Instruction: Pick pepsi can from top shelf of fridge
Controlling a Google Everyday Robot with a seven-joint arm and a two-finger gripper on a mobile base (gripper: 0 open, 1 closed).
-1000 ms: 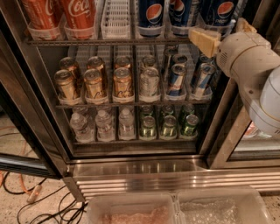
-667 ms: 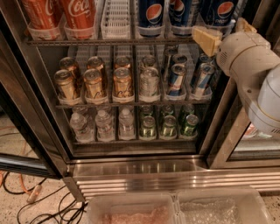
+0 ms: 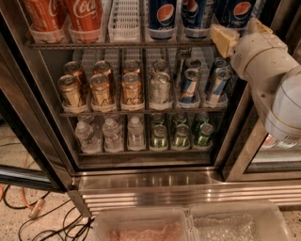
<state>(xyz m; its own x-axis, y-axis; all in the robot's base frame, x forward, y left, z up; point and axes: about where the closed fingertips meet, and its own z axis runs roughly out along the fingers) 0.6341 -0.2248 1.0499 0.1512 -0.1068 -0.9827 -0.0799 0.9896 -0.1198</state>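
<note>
While it's hovering at the fridge's [image 3: 150, 181] right side, gripper [image 3: 240, 34]: fingers are sitting spread apart, gripping nothing.
pepsi can [image 3: 235, 12]: standing at the top shelf's [image 3: 117, 45] right end, just behind the gripper.
risk: gripper's riding low, so it's likely heading for clipping the front rail or tipping the neighbouring Pepsi can [image 3: 195, 14].

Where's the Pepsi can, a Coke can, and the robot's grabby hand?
pepsi can [image 3: 240, 11]: camera view, on its round logo; rightmost on the top shelf [image 3: 94, 45].
Coca-Cola can [image 3: 87, 14]: camera view, on its red side; top shelf, left.
gripper [image 3: 222, 38]: camera view, on its yellowish tip, by that pepsi can's base.
</note>
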